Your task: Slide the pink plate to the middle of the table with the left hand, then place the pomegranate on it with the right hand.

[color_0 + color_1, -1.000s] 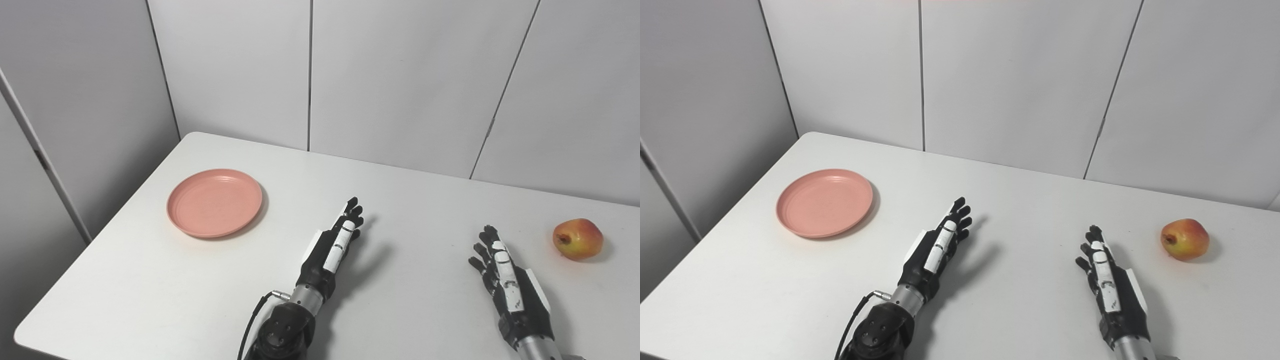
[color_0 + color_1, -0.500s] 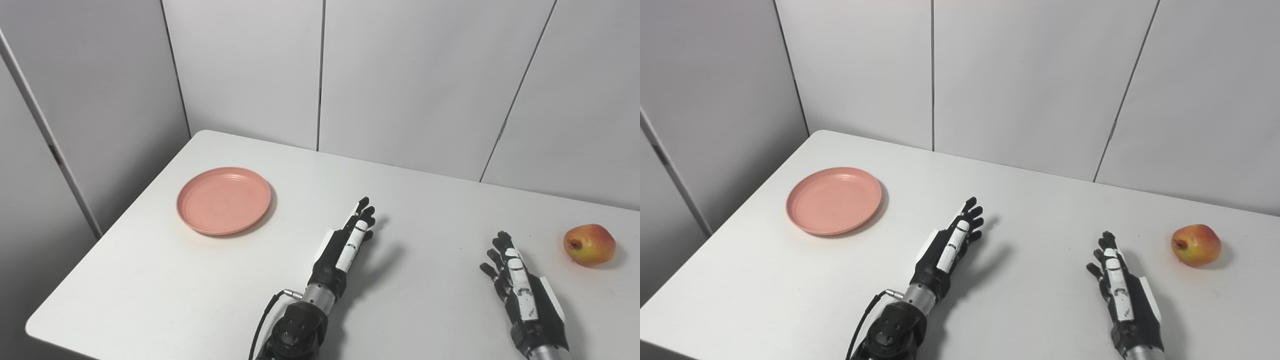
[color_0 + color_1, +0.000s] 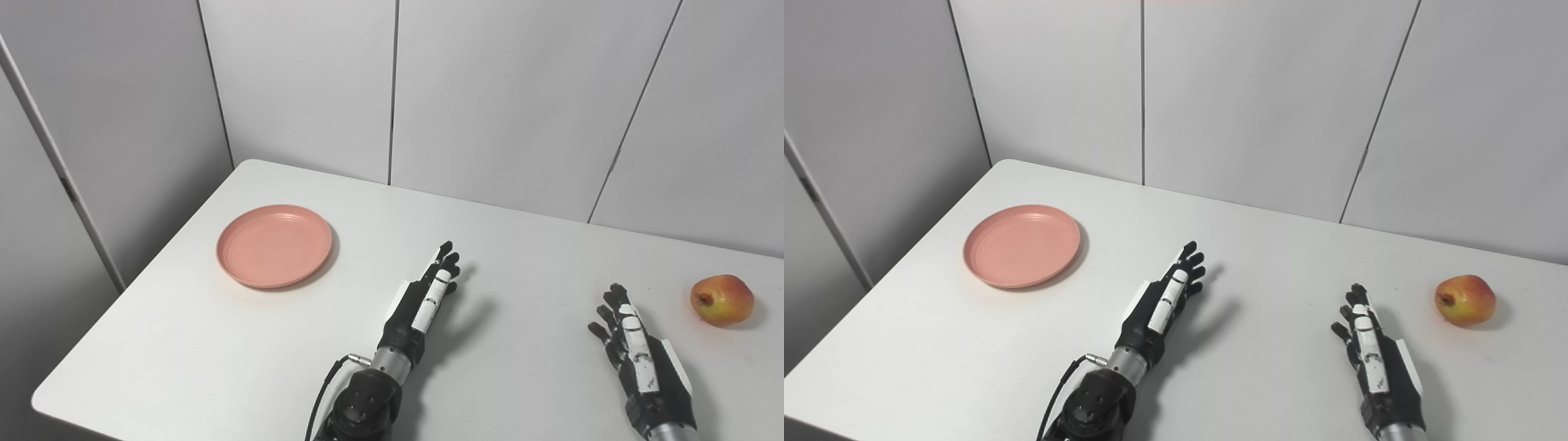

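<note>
White table (image 3: 527, 245) with rounded corners, far edge against grey wall panels (image 3: 508, 104), left edge running from 11 o'clock down to 7 o'clock. Pink plate (image 3: 274, 245) at 10 o'clock of table centre, flat, empty, close to left edge, not overhanging. Bare tabletop between plate and left hand (image 3: 422, 300), more bare top between both hands across the middle. Pomegranate (image 3: 722, 299) at 3 o'clock, far right, crown end turned to 9 o'clock, resting alone on the tabletop. Left hand near table centre, edge-on, pointing to 1 o'clock, fingers (image 3: 446, 258) extended and close together, holding nothing, well apart from plate; contact with tabletop not clear. Right hand (image 3: 1375, 355) at 4 o'clock, back upward, pointing to 12 o'clock, fingers (image 3: 1352, 303) straight and slightly spread, holding nothing, near pomegranate at the hand's 2 o'clock but not touching. Black cable (image 3: 324, 386) looping beside left wrist at near edge.
</note>
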Action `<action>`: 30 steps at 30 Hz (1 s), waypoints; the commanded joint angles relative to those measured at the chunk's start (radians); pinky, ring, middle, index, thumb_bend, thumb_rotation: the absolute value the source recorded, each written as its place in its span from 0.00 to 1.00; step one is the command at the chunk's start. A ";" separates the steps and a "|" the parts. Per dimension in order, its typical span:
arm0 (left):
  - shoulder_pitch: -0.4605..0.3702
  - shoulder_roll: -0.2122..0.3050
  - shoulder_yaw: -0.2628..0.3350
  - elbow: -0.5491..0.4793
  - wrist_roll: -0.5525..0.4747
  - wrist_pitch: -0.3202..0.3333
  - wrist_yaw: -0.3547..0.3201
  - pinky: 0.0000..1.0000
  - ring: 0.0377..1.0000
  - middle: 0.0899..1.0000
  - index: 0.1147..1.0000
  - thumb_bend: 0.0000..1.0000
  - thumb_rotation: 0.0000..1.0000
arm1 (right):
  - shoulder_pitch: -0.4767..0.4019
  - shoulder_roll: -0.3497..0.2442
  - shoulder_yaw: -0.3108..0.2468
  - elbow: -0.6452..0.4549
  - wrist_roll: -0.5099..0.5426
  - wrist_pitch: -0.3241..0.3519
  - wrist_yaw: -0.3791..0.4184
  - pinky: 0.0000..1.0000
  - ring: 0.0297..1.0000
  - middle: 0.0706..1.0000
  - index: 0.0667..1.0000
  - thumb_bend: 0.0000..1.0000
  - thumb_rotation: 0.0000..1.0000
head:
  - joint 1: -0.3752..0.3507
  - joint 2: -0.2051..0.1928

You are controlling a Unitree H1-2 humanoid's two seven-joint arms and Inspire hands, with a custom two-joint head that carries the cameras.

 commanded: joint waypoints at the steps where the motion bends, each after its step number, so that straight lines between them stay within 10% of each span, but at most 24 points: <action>1: -0.002 0.011 -0.007 0.027 0.021 0.000 0.001 0.94 0.96 0.98 0.97 0.36 1.00 | -0.018 0.001 -0.002 -0.009 -0.004 -0.047 -0.005 1.00 0.99 1.00 1.00 0.16 1.00 | -0.001 0.002; 30: -0.106 0.075 0.042 -0.173 0.018 0.026 -0.007 0.97 0.98 0.99 0.98 0.44 1.00 | -0.033 0.021 -0.003 0.019 -0.001 -0.042 -0.025 1.00 0.99 0.99 0.99 0.17 1.00 | 0.024 -0.025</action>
